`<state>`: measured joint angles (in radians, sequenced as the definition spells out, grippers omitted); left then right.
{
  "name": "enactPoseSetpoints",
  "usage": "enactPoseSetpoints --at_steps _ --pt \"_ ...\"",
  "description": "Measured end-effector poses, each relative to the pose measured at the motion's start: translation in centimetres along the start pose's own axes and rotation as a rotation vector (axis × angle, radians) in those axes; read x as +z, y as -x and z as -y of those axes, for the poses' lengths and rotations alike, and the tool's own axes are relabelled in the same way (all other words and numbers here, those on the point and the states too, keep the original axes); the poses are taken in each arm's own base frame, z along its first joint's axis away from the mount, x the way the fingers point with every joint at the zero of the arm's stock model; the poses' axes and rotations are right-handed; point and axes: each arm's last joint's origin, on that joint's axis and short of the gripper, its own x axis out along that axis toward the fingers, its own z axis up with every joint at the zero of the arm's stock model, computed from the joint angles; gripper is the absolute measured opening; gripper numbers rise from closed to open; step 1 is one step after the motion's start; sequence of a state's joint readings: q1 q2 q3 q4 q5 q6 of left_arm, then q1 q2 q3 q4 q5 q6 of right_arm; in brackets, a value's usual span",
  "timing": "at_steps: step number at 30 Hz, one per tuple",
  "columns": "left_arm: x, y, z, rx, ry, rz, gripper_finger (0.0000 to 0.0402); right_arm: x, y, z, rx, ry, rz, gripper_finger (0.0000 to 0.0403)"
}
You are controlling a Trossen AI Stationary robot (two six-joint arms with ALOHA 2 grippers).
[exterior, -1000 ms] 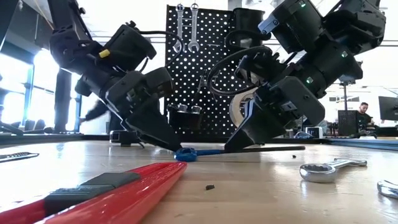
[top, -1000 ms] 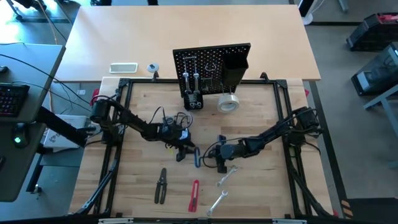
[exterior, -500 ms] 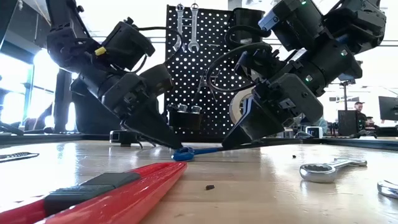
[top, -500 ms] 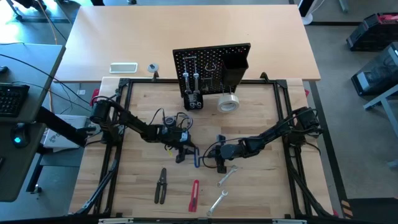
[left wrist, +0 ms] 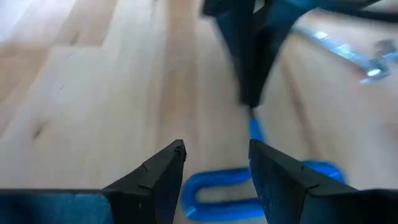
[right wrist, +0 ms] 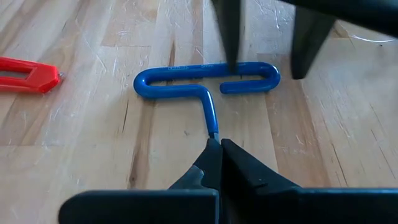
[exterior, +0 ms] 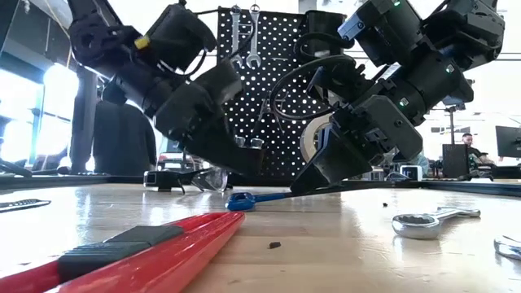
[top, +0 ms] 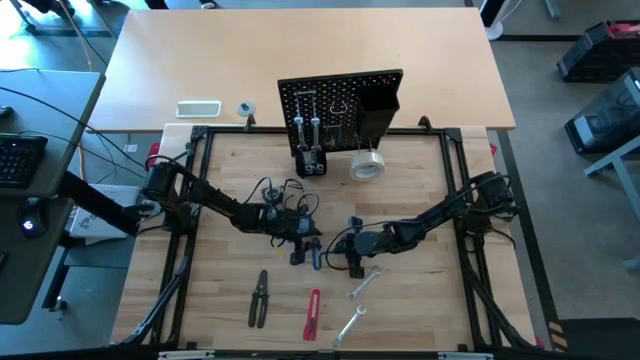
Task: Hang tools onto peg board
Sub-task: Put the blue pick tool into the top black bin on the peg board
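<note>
We see a bright blue T-handled tool (right wrist: 207, 81) at centre frame on the pale, grained wooden surface (right wrist: 74, 137). A red cutter (exterior: 122, 252) lies lower left, silver wrenches (exterior: 427, 221) at right, and behind them stands a black peg board (exterior: 269, 106) dotted with small holes.

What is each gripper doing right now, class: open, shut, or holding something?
Left gripper: open, clear above the blue-handled tool.
Right gripper: shut on the blue-handled tool's shaft.
</note>
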<state>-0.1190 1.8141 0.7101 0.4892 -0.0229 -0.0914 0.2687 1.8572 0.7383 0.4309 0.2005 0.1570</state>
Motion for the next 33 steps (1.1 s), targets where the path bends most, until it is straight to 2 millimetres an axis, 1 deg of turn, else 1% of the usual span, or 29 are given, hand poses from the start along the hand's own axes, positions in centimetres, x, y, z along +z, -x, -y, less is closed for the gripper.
enactPoseSetpoints --at_steps 5,9,15,21,26,30,33 --pt "0.9 -0.1 1.8 -0.048 -0.047 0.027 0.0173 0.0 0.0 0.0 0.000 0.000 0.000 0.0000" --pt "1.1 -0.1 2.7 -0.040 -0.068 0.034 0.0173 0.0 0.0 0.0 0.001 0.000 0.000 0.0000" --pt "0.9 -0.3 2.8 -0.005 -0.065 0.015 0.0173 0.0 0.0 0.0 0.001 -0.002 0.001 0.0000" --pt "0.0 -1.2 2.7 0.021 -0.016 -0.014 0.0173 0.1 0.0 0.0 0.001 -0.002 0.007 0.0000" --pt "1.2 -1.9 2.9 0.032 -0.017 0.000 0.0173 0.1 0.0 0.0 0.000 -0.002 0.008 0.0000" --pt "2.5 -2.1 3.0 0.073 -0.059 -0.059 0.0173 0.1 0.0 0.0 0.000 -0.003 0.008 0.0000" --pt "3.0 -2.2 3.0 0.079 -0.078 -0.095 0.0173 0.1 0.0 0.0 0.000 -0.002 0.010 0.0000"
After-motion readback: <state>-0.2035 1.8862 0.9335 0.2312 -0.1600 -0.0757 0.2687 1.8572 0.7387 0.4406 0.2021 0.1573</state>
